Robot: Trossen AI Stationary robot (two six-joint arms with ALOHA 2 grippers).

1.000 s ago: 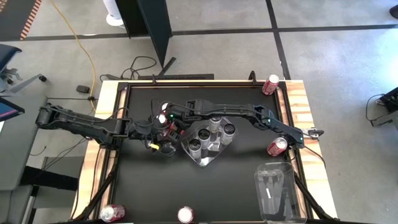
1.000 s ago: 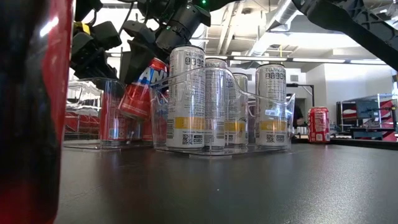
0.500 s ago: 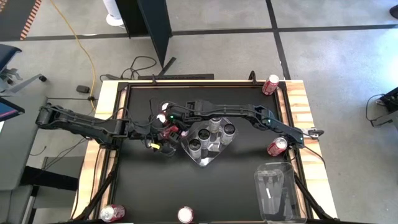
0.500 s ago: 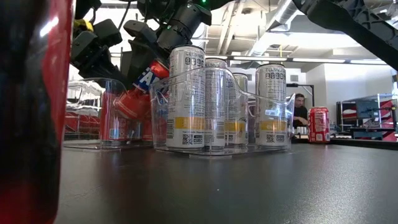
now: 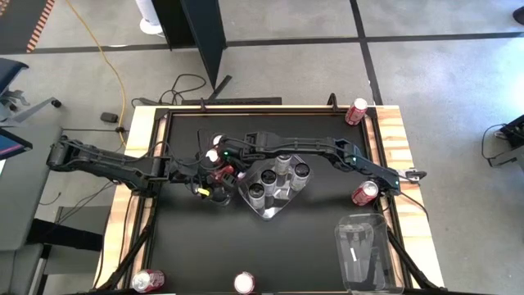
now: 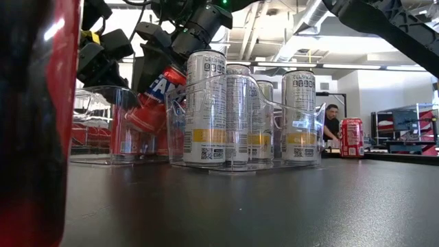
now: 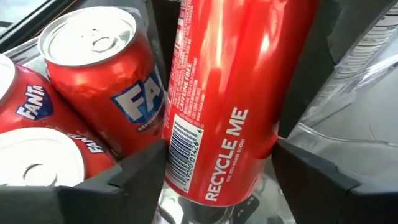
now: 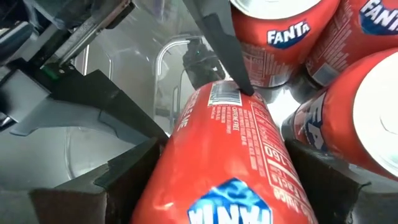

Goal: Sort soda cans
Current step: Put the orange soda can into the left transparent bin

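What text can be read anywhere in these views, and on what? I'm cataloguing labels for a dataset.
"RECYCLE ME": on the tilted red can between the left gripper fingers.
"FANTA": on an upright red can in the right wrist view.
"FA": partial logo on another red can in the left wrist view.
Barcode digits and fine print on the tilted red can: too small to read.
Silver cans in the low view: lettering blurred.
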